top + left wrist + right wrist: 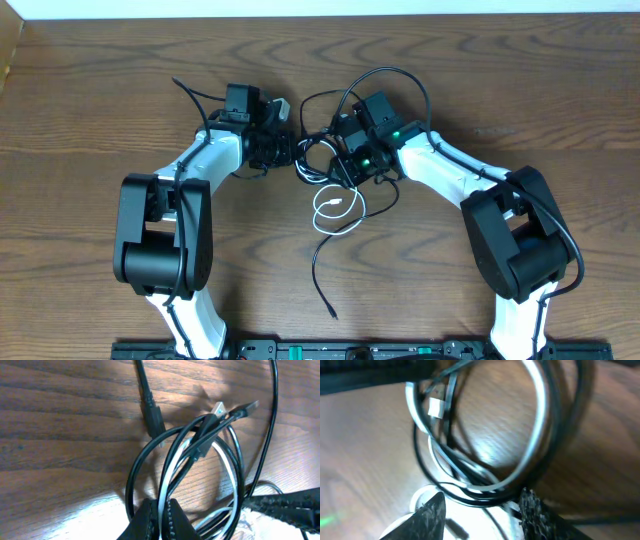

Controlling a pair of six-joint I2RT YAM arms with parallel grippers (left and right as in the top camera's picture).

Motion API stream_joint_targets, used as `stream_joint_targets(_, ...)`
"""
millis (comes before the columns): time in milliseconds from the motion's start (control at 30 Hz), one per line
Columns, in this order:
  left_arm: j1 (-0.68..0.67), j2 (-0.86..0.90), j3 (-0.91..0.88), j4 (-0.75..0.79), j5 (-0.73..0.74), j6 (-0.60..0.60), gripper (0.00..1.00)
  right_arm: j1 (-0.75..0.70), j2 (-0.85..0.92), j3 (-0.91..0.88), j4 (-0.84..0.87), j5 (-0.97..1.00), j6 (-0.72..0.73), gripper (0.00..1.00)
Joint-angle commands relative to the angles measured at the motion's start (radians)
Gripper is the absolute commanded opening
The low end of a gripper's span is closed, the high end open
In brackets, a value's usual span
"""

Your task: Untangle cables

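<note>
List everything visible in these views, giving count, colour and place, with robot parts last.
table: one, brown wood, under everything.
black cables: at least two, black, coiled at table centre between the grippers, tail trailing toward the near edge.
white cable: one, white, tangled with the black coil.
arm wiring: two, black, one arching over each wrist.
left arm: one, white and black, left side.
right arm: one, white and black, right side.
left gripper: one, black, shut on the white cable.
right gripper: one, black, open, cable strands between its fingers.
</note>
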Motion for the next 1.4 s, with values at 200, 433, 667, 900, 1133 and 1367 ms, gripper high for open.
stream_joint_targets(200, 0.002, -0.013, -0.012, 0.0, 0.029, 0.026, 0.07, 0.006, -0.042, -0.01, 0.024, -0.123, -0.066, 0.47)
stream_joint_targets(433, 0.001, -0.013, -0.012, 0.009, 0.15, 0.075, 0.07, 0.007, -0.042, -0.01, 0.029, -0.122, -0.14, 0.51)
stream_joint_targets(667, 0.001, -0.013, -0.012, 0.011, 0.201, 0.097, 0.07, 0.007, -0.028, -0.01, 0.028, -0.114, -0.162, 0.49)
stream_joint_targets(900, 0.001, -0.013, -0.012, 0.011, 0.202, 0.097, 0.07, 0.007, -0.006, -0.011, 0.028, -0.115, -0.161, 0.36)
stream_joint_targets(1133, 0.001, -0.013, -0.012, 0.011, 0.205, 0.097, 0.08, 0.009, 0.021, -0.011, 0.039, -0.114, -0.161, 0.3)
stream_joint_targets(1367, 0.001, -0.013, -0.012, 0.011, 0.205, 0.097, 0.07, 0.011, 0.026, -0.011, 0.039, -0.114, -0.161, 0.29)
